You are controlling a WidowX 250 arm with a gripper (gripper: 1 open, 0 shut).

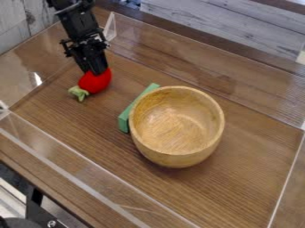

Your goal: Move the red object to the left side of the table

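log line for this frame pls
gripper: directly over red object, holding it | red object: in gripper, just above table, left of wooden bowl | green block: partly under the bowl's left edge
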